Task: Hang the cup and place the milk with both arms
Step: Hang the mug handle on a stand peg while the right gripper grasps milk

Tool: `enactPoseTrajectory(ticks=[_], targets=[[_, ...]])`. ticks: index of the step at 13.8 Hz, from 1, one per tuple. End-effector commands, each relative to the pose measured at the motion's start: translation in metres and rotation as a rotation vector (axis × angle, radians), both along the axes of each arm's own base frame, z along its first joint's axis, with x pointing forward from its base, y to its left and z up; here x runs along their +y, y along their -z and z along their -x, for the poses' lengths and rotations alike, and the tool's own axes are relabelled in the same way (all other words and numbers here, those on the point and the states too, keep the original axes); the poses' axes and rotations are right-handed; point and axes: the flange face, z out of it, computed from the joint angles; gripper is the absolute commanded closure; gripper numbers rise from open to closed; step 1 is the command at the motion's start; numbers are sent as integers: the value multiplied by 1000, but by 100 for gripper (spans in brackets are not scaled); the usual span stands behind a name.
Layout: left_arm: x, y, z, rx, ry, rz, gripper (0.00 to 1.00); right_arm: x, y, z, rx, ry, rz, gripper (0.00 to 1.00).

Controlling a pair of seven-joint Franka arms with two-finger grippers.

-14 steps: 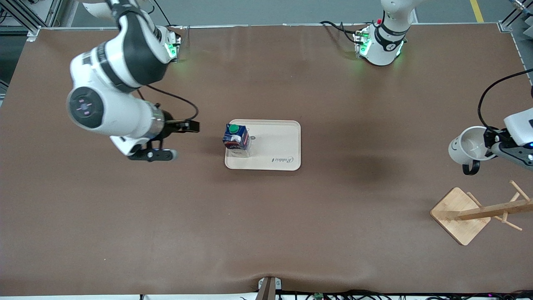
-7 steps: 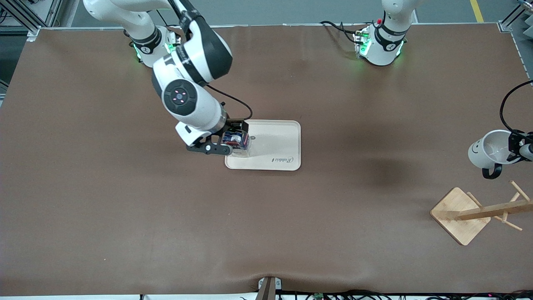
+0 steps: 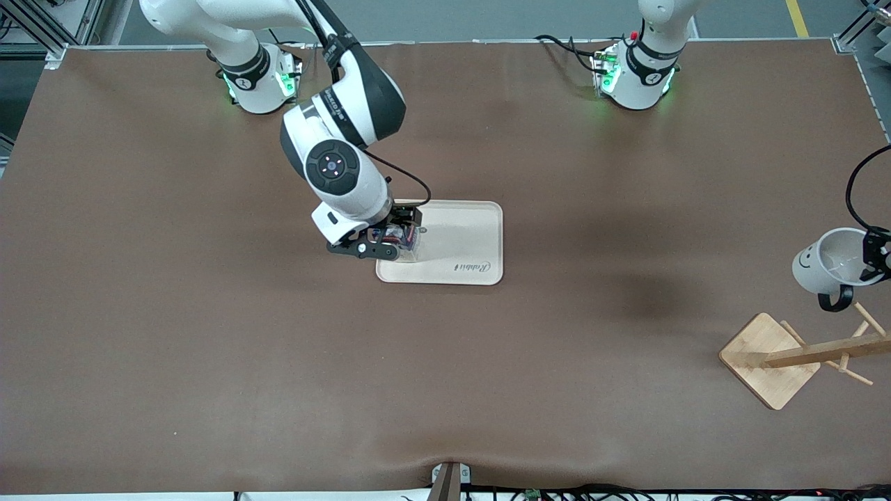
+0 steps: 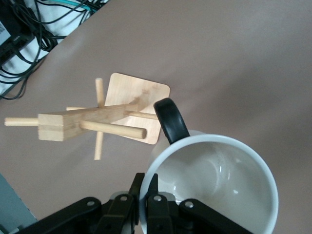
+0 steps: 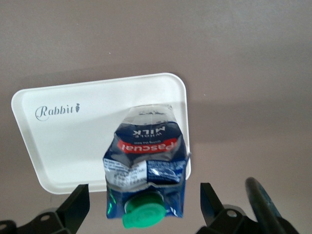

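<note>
On the pale tray (image 3: 468,236) at the middle of the table, toward the end nearer the right arm, stands the milk (image 5: 146,168), a dark-blue carton with a green screw cap. The right gripper (image 3: 387,240) is down around it, fingers spread wide on either side of the carton with clear gaps, so nothing is gripped. A carton like this is probably light and fairly stiff at its folded edges but soft in the flat panels, so it looks best taken across the body below the gabled top, with moderate squeeze; too much could dent it, and the smooth printed sides may slip. Toward the left arm's end of the table, the left gripper (image 4: 148,207) is clamped on the rim of the cup (image 4: 214,187), a white mug with a black loop handle, carried in the air just above the wooden rack (image 3: 800,351). The mug is rigid, glazed and likely breakable, and a rim pinch leaves its handle free; I judge the loop must be lined up with a peg (image 4: 113,129) before release.
</note>
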Motion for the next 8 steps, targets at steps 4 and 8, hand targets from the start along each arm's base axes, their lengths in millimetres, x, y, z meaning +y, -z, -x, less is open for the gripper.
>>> enactPoseTrajectory(ticks=[4,8], targets=[[35,4,-9,-32,-21,37,100,3,28,14,-53,61,14,100],[44,9,-11,-31,-36,44,100,-3,-4,2,-50,155,-3,100]])
